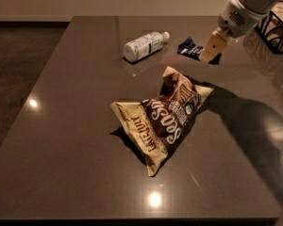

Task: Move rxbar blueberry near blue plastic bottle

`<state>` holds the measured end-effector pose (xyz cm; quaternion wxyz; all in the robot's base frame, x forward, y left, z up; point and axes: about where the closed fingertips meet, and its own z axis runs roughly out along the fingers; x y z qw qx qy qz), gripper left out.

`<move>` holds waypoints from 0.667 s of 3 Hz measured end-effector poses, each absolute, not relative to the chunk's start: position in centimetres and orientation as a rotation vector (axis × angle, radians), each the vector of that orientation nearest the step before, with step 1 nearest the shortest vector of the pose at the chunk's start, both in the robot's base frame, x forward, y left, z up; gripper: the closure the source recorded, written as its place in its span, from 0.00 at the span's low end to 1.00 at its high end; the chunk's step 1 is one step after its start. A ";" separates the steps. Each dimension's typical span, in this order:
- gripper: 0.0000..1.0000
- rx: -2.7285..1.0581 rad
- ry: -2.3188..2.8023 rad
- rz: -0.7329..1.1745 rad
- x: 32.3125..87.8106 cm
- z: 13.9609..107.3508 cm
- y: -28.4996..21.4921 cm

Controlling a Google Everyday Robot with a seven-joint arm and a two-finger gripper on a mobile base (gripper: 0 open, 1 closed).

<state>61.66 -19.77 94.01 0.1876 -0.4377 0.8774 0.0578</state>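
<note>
One rxbar blueberry is pinched in the gripper near the blue plastic bottle.

Arm in from upper rt; gripper tilted down-left (tan fingers), pinching rxbar blueberry.

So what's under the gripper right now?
The gripper, right of the blue plastic bottle, covers the rxbar blueberry; only the bar's left part and right end show, the rest is hidden.

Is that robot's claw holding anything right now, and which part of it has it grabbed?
Yes, the gripper looks to be holding the rxbar blueberry, pinched near the wrapper's right end, to the right of the blue plastic bottle.
</note>
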 end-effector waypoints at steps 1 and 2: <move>1.00 -1.203 2.474 0.169 65.4 93.3 -18.3; 1.00 -1.157 2.484 0.207 68.4 91.1 -16.8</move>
